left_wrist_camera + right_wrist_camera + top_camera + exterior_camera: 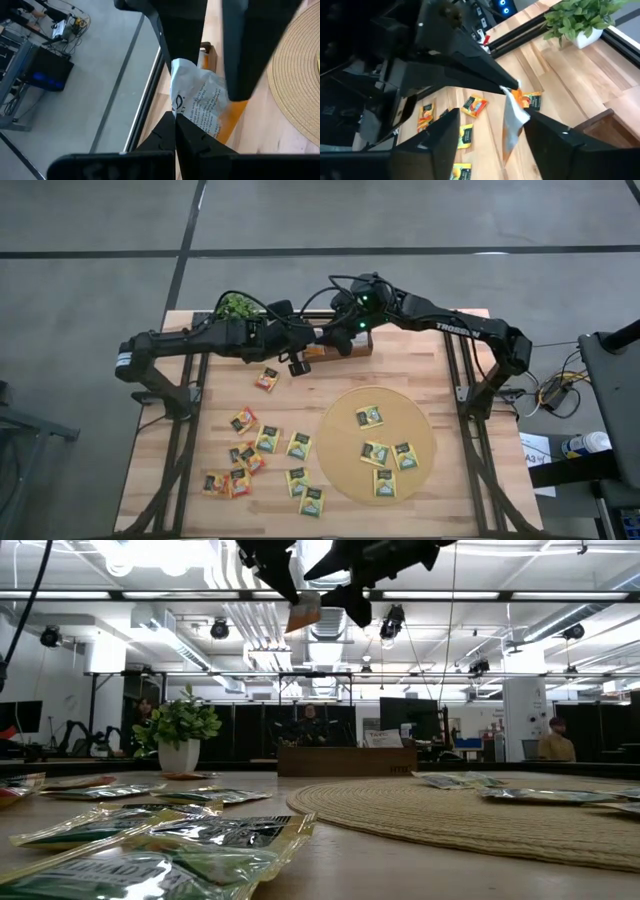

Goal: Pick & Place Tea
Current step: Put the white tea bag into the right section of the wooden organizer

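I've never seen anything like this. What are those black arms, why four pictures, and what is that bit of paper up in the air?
Two robot arms work at a wooden table. One camera looks down from above, one sits at table height, and one rides on each wrist. Tea sachets lie scattered on the wood, four of them on the round woven mat; a small potted plant stands at the far edge. The left pincer is shut on a white and orange sachet, held above the table. The right pincer stands open around that same sachet.

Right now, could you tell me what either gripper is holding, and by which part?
The left gripper pinches a white-and-orange tea sachet by its edge; the right gripper is open around it.
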